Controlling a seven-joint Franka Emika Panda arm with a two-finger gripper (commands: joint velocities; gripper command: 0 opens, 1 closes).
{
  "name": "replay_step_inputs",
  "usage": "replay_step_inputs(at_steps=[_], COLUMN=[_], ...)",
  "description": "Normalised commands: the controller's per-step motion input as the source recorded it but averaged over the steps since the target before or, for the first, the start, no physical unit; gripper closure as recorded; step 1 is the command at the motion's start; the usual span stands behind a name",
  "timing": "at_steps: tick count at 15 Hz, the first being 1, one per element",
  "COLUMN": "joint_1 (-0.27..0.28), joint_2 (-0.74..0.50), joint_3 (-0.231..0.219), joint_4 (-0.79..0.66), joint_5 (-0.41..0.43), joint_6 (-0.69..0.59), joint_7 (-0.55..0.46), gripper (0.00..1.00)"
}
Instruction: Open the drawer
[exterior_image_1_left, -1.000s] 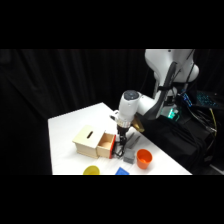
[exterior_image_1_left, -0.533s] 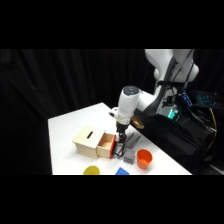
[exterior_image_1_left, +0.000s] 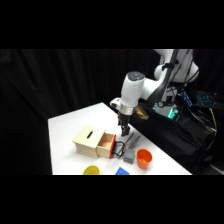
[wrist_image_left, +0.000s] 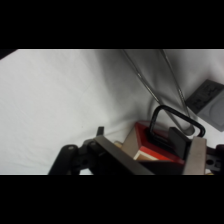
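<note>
Hovering above the drawer (exterior_image_1_left: 107, 144), my claw (exterior_image_1_left: 123, 132) holds nothing; it is fully open. Only the wrist view shows the black handle (wrist_image_left: 176, 119) close, and metal tongs (wrist_image_left: 155, 80) behind. The side view shows the drawer pulled partly out of the wooden box (exterior_image_1_left: 88, 138), and the orange cup (exterior_image_1_left: 144, 158) nearby.

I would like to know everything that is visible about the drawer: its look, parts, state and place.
The drawer belongs to a small light-wood box with a dark slot on top, standing on the white table. It has a red-orange front panel and a black loop handle. It is pulled partly out of the box, toward the orange cup. The gripper hangs just above the handle; contact cannot be told.
</note>
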Motion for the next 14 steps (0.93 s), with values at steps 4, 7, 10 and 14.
replay_step_inputs(at_steps=[4,7,10,14], joint_1=[-0.499,-0.373,-0.27,-0.168], joint_2=[-0.59,-0.44,-0.34,-0.27], joint_3=[0.581,0.457,0.327,0.206], joint_4=[-0.2,-0.14,-0.09,-0.05], joint_5=[0.012,0.258,0.272,0.329], joint_6=[-0.33,-0.2,-0.14,-0.13], joint_7=[0.01,-0.16,-0.21,-0.35], gripper=[0.0,0.0,0.0,0.0])
